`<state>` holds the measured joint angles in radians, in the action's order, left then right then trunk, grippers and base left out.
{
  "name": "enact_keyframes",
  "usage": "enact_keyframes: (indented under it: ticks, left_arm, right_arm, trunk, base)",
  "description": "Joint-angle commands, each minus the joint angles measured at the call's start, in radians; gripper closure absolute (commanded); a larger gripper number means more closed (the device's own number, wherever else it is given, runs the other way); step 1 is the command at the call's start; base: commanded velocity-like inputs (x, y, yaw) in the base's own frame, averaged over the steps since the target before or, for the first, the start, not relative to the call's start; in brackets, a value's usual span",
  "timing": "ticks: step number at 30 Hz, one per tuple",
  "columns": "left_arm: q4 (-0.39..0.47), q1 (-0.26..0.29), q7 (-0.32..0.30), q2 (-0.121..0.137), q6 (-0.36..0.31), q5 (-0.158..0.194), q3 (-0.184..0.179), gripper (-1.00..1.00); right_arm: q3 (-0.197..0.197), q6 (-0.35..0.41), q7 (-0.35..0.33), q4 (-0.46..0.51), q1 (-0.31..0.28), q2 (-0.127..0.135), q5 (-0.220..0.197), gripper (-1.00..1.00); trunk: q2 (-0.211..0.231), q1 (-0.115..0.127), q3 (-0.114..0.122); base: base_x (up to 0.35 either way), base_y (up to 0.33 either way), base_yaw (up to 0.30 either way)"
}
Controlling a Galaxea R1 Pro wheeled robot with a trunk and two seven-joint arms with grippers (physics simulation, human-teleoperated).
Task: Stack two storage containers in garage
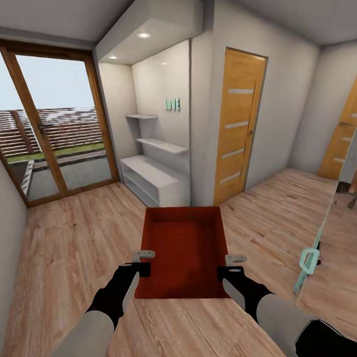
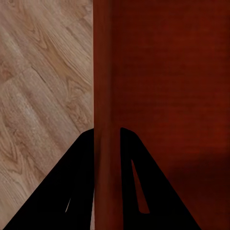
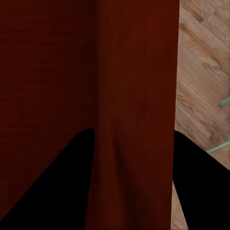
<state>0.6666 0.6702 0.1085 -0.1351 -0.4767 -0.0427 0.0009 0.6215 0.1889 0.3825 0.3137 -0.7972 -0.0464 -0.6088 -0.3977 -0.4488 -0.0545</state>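
Observation:
One red-orange storage container (image 1: pixel 186 250) hangs in front of me over the light wood-plank floor (image 1: pixel 72 244) of the living room, its open top facing up and nothing inside. My left gripper (image 1: pixel 145 262) is shut on its left wall (image 2: pixel 108 72), one black finger (image 2: pixel 72 191) on each side of it. On the opposite side, my right gripper (image 1: pixel 230 264) is shut on the right wall (image 3: pixel 134 96). The second container, the garage and its concrete floor are out of view.
Wood-framed glass garden doors (image 1: pixel 58 131) stand at the left and a white shelving alcove (image 1: pixel 157 169) straight ahead. An orange-brown door (image 1: pixel 238 125) is beside the alcove, with another (image 1: pixel 347 136) at the far right. A glass panel with a teal handle (image 1: pixel 310 259) stands close on my right.

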Motion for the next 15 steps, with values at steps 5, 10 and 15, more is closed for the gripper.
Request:
enact_keyframes:
  ticks: [5,10,15]
  left_arm:
    - [-0.004,-0.001,0.034,0.0,-0.008,-0.032,0.002,1.0]
    - [-0.004,-0.001,0.034,0.0,-0.008,-0.032,0.003,1.0]
    - [-0.004,-0.001,0.034,0.0,-0.008,-0.032,0.003,1.0]
  right_arm:
    - [-0.017,-0.019,0.007,0.005,-0.002,0.0,0.024,1.0]
    - [-0.017,-0.019,0.007,0.005,-0.002,0.0,0.024,1.0]
    - [-0.017,-0.019,0.007,0.005,-0.002,0.0,0.024,1.0]
  trunk:
    - [-0.002,-0.001,-0.002]
    - [-0.002,-0.001,-0.002]
    - [-0.002,-0.001,-0.002]
  base:
    - [0.322,0.0,0.0]
    - [0.322,0.0,0.0]
    - [0.322,0.0,0.0]
